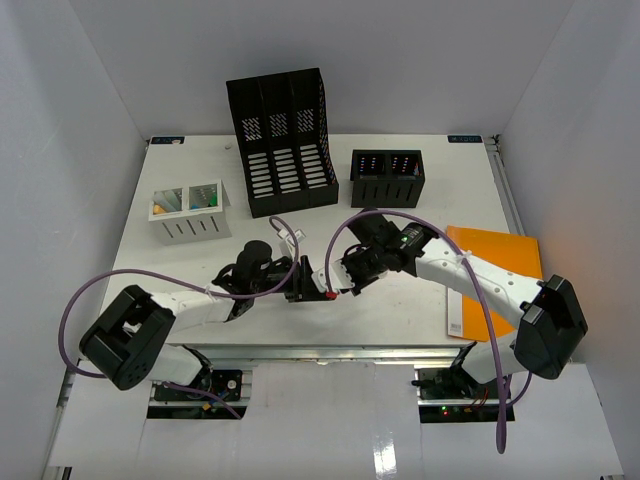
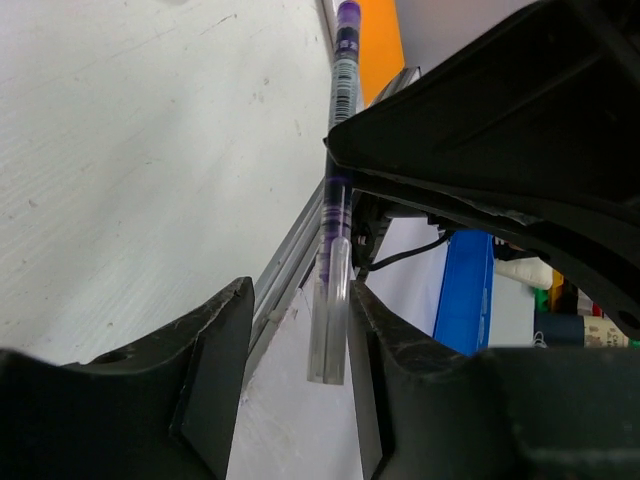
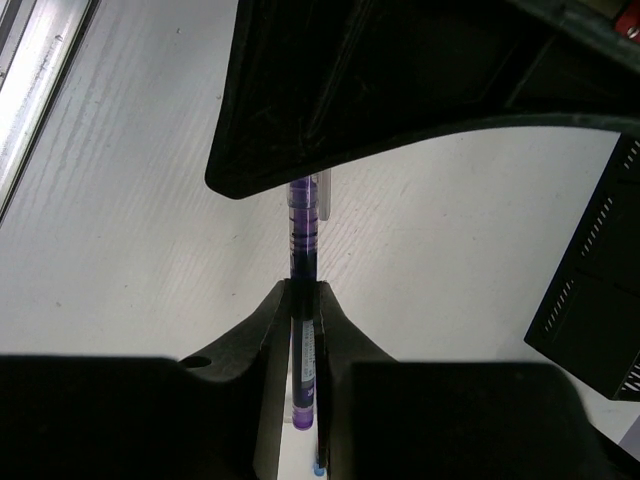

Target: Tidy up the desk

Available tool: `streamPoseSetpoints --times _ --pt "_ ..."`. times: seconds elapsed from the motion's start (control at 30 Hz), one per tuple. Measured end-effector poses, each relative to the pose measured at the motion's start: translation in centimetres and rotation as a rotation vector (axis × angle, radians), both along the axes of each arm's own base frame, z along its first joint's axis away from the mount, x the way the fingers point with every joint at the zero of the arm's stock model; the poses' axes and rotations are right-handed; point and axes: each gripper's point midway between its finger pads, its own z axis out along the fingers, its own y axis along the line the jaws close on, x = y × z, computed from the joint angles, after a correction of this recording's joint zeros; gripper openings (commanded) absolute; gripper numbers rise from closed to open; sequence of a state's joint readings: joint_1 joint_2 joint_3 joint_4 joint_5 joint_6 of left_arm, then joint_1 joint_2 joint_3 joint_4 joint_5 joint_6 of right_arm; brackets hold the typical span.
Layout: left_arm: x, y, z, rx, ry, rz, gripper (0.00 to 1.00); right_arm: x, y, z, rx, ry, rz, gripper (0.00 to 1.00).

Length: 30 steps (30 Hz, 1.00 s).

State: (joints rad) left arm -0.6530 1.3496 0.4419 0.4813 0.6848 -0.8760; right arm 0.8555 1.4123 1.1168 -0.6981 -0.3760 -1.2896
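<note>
You hold a purple pen [image 3: 303, 225] up over the near middle of the desk [image 1: 170, 265] — it is not put away yet. The right gripper [image 3: 303, 295] pinches it tight. The left gripper [image 2: 300, 300] sits loose around its clear end. The pen's long side runs left to right. The orange folder [image 1: 505, 255] looks left to do — it lies flat on the right.

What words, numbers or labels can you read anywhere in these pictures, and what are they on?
No text can be read.
On the pen: a barcode label with small print, too blurred to read.
On the orange folder: a white strip along its near edge, too small to read.
</note>
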Motion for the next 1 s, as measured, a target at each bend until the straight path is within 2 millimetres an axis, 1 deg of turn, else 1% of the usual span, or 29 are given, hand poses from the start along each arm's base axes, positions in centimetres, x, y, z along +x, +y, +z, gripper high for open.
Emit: streamPoseSetpoints --times 0.1,0.27,0.37,0.5,0.57,0.67,0.7,0.73,0.8,0.9,1.0 --pt "-0.19 -0.14 -0.51 0.006 0.015 -0.011 0.39 -0.07 0.05 -0.09 -0.010 -0.011 0.003 0.13" --pt "-0.20 -0.38 -0.15 -0.006 0.006 -0.020 0.32 -0.04 0.15 -0.11 -0.019 -0.028 0.005 0.14" --pt "-0.19 -0.48 0.04 -0.010 0.002 -0.024 0.25 -0.05 0.32 -0.08 -0.018 -0.037 0.010 0.15" --pt "-0.32 -0.63 0.32 -0.019 -0.006 -0.039 0.17 -0.05 0.42 -0.15 -0.025 -0.050 0.013 0.21" --pt "-0.41 -0.70 0.39 -0.022 -0.008 -0.046 0.14 -0.07 0.41 -0.22 -0.030 -0.054 0.014 0.31" --pt "-0.39 -0.72 0.43 -0.024 -0.011 -0.047 0.10 -0.06 0.63 -0.12 -0.024 -0.059 0.015 0.51" --pt "-0.38 -0.71 0.42 -0.023 -0.012 -0.046 0.09 -0.08 0.71 -0.10 -0.023 -0.060 0.015 0.57" --pt "-0.37 -0.71 0.41 -0.023 -0.014 -0.046 0.09 -0.08 0.79 -0.07 -0.020 -0.062 0.015 0.59" --pt "-0.33 -0.64 0.33 -0.020 -0.020 -0.041 0.08 0.03 0.96 -0.06 -0.013 -0.069 0.012 0.69" --pt "-0.27 -0.45 0.32 -0.016 -0.035 -0.029 0.07 0.23 0.95 -0.10 -0.010 -0.073 -0.007 0.78" --pt "-0.11 -0.15 0.43 -0.013 -0.057 -0.006 0.07 0.54 0.79 0.36 0.004 -0.076 -0.034 0.83"
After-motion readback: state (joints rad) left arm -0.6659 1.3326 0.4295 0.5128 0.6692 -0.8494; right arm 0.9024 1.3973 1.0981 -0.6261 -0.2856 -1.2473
